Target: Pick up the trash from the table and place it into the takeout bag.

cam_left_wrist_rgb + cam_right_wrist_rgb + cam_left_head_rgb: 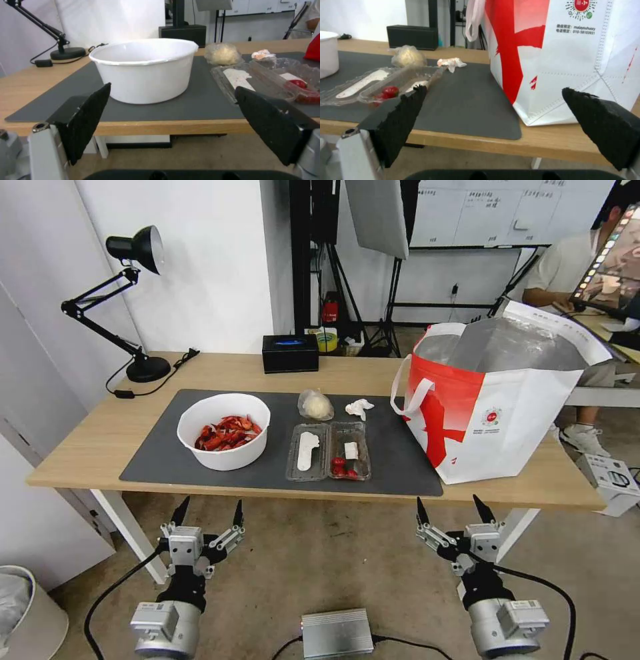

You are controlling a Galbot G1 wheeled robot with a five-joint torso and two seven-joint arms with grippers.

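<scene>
Both pincers wide, empty, short of the worktop [100,440] edge: left pincer [207,513] facing bowl [224,431], right pincer [455,511] facing bag [497,400]. Box [328,451], tissue [359,408], lump [315,405] on mat between, within reach.

Table [87,447]: mat [160,447], takeout bag [520,427], lamp [143,367].

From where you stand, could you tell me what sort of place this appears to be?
Probably a studio or lab set up for recording: a softbox on a light stand behind the table, a whiteboard on the back wall, and staged leftovers beside the takeout bag.
</scene>
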